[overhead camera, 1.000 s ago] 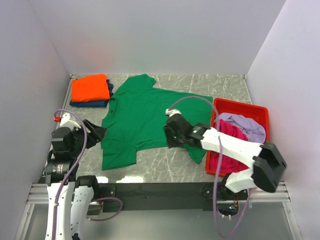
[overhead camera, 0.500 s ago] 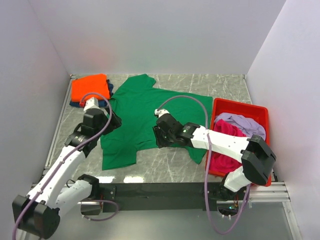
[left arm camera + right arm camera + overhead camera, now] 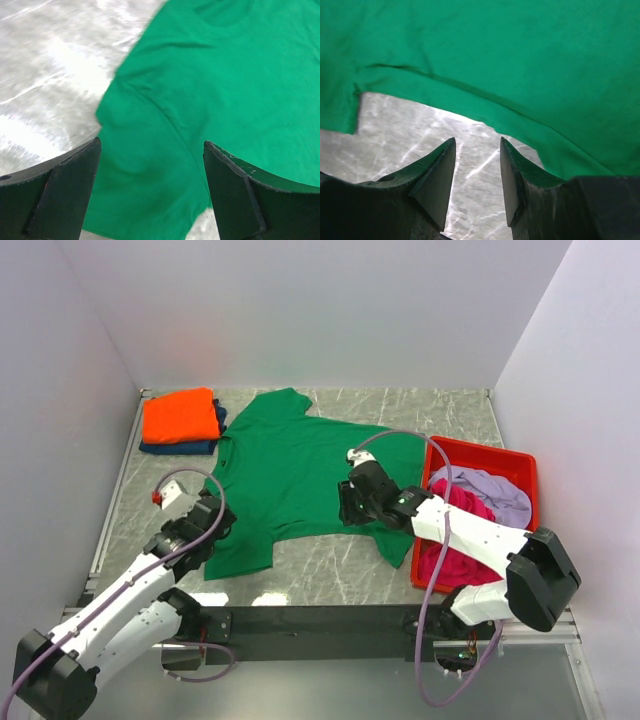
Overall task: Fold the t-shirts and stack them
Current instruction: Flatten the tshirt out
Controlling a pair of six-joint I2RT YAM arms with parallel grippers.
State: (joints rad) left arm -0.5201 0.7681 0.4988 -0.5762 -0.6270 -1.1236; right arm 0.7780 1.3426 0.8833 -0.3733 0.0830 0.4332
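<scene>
The green t-shirt [image 3: 290, 475] lay spread flat on the table [image 3: 330, 565], with the orange t-shirt [image 3: 180, 415] folded atop the navy t-shirt [image 3: 185, 447] beyond its collar end. The magenta t-shirt [image 3: 455, 505] and lilac t-shirt [image 3: 490, 490] lay in the red bin [image 3: 480, 455] at its other end. The left gripper [image 3: 150, 150] hovered over its near sleeve, jaws wide and empty, while the right gripper [image 3: 477, 145] sat at its near edge, jaws parted, seemingly gripping nothing.

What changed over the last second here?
The left end effector reached toward the collar, then drew back over the green t-shirt, at its near sleeve, jaws open. The right end effector shifted left, then back right along the near side edge, empty. Orange stack and red bin unchanged.
</scene>
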